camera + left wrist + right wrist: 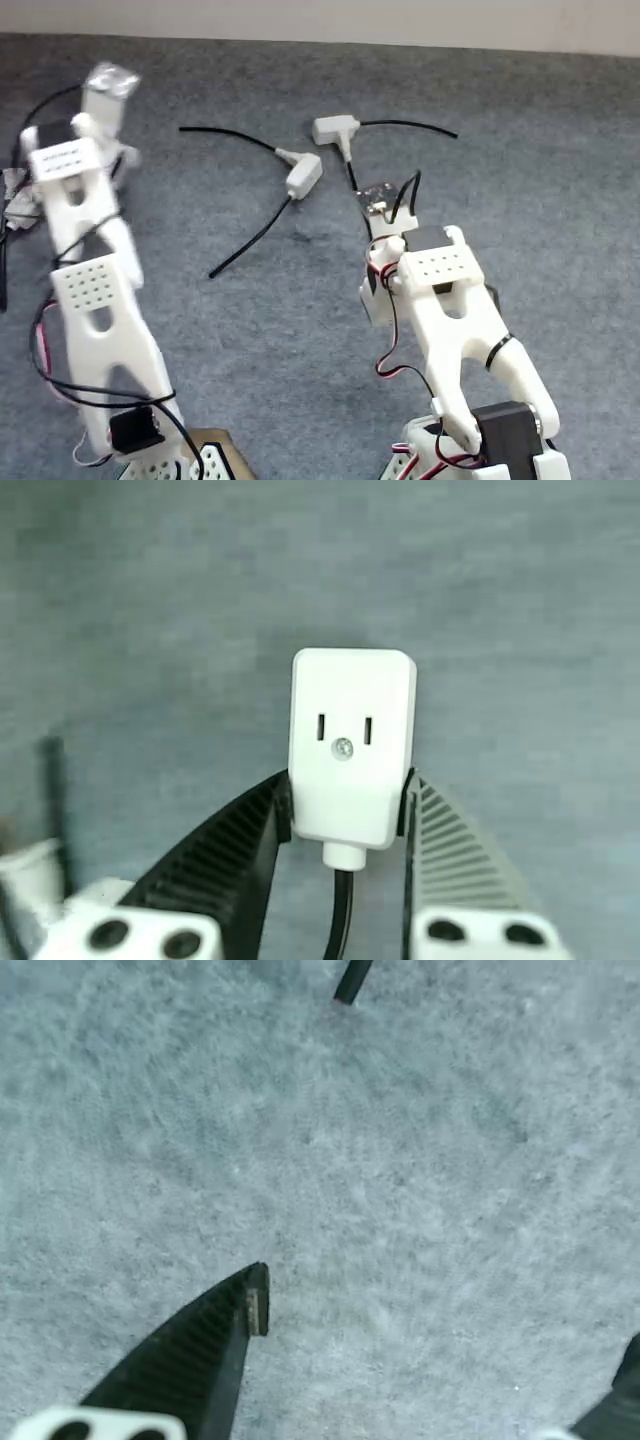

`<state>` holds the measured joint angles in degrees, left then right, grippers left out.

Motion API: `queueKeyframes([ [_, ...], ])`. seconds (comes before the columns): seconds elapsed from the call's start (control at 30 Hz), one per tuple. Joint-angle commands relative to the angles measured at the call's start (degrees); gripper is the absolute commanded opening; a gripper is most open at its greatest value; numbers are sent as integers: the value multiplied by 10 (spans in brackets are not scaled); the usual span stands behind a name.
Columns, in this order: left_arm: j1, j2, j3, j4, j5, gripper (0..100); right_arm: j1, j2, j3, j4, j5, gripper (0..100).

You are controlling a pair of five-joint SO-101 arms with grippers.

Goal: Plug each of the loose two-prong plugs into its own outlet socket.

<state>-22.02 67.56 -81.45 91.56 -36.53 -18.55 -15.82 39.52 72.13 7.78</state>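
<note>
A: Tbl top?
B: Grey felt-like mat (560,200), fuzzy, mottled, spread edge to edge. Same nap up close in both wrist views.
A: Past the far edge?
B: Pale strip (420,20), plain, running along the whole far edge. Wall or lighter board, can't tell.
A: Near edge?
B: Small brown patch (228,445) w/ dark rim, toward the left corner. Poss. wood.
A: Light?
B: Soft, even, from above. Faint blurred shadows only.
</note>
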Motion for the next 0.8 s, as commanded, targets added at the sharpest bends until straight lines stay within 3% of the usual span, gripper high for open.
queueKeyframes([
  [0.0, 46, -87, -119, 113, 69, 8, -1, -8, -5, 11, 6, 493],
  [0.1, 57, -131, -87, 113, 99, 8, 0, -8, -5, 11, 6, 493],
  [0.27, 91, -241, 180, 112, 108, 8, 39, -8, -6, 7, 7, 493],
  [0.53, 235, -534, 528, 106, 119, 8, 62, -7, -3, 11, 8, 493],
  [0.77, 352, -805, 937, -42, 128, 8, 62, -8, 32, 6, 25, 493],
])
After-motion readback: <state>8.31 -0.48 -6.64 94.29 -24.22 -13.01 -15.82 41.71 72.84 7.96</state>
